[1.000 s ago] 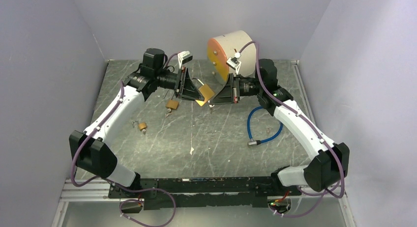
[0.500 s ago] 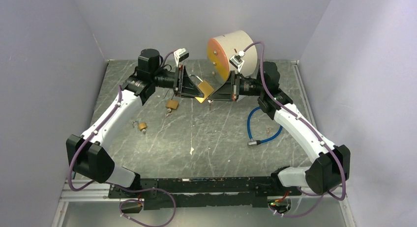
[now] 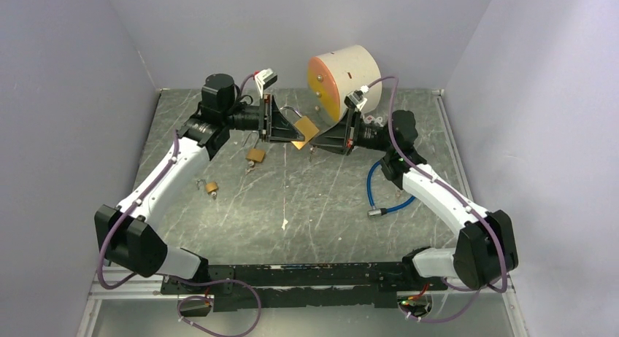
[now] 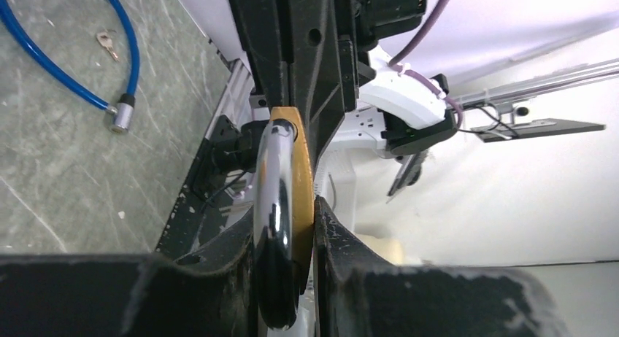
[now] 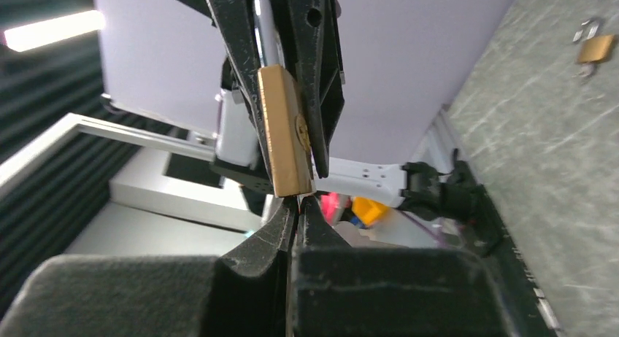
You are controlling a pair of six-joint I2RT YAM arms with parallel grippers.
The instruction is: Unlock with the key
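Observation:
A brass padlock (image 3: 304,130) with a chrome shackle hangs in the air over the back of the table. My left gripper (image 3: 287,128) is shut on it: in the left wrist view the shackle (image 4: 271,206) and the brass body (image 4: 304,169) sit squeezed between the pads of that gripper (image 4: 286,227). My right gripper (image 3: 322,138) comes in from the right. In the right wrist view its tips (image 5: 296,204) meet the bottom end of the padlock (image 5: 281,136). The jaws are shut on the key, of which only a thin sliver shows between the pads.
Two small brass padlocks (image 3: 255,155) (image 3: 212,187) lie on the grey table, left of centre. A blue cable lock (image 3: 387,189) lies at the right, with a loose key (image 4: 107,41) inside its loop. A white cylinder with an orange face (image 3: 343,77) stands at the back.
Both grippers have carried the padlock a little toward the back of the table while staying together. The right wrist has rolled and its elbow has dropped. Neither grip has changed.

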